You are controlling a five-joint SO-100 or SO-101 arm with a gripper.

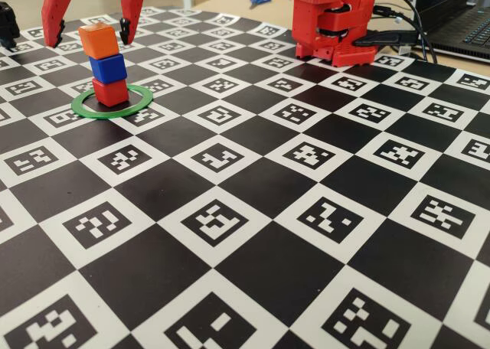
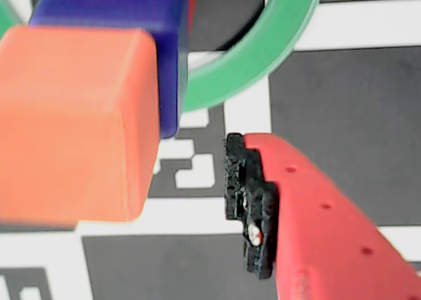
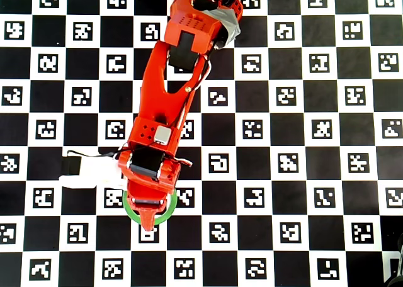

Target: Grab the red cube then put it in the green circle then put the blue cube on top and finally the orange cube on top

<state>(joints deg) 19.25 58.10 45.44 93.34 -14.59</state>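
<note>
In the fixed view the red cube (image 1: 110, 92) sits inside the green circle (image 1: 112, 103). The blue cube (image 1: 108, 68) is stacked on it and the orange cube (image 1: 98, 40) is on top, turned slightly. My gripper (image 1: 89, 40) is open, with one red finger on each side of the orange cube and apart from it. In the wrist view the orange cube (image 2: 72, 122) fills the left, the blue cube (image 2: 131, 24) shows past its upper edge, and one padded finger (image 2: 250, 201) stands clear to its right. In the overhead view the arm hides the cubes and only parts of the green circle (image 3: 130, 211) show.
The arm's red base (image 1: 333, 24) stands at the back right of the checkered marker board. A laptop (image 1: 459, 20) and cables lie behind it. Scissors (image 1: 260, 1) lie on the desk beyond. A black object (image 1: 8, 24) stands at the far left edge.
</note>
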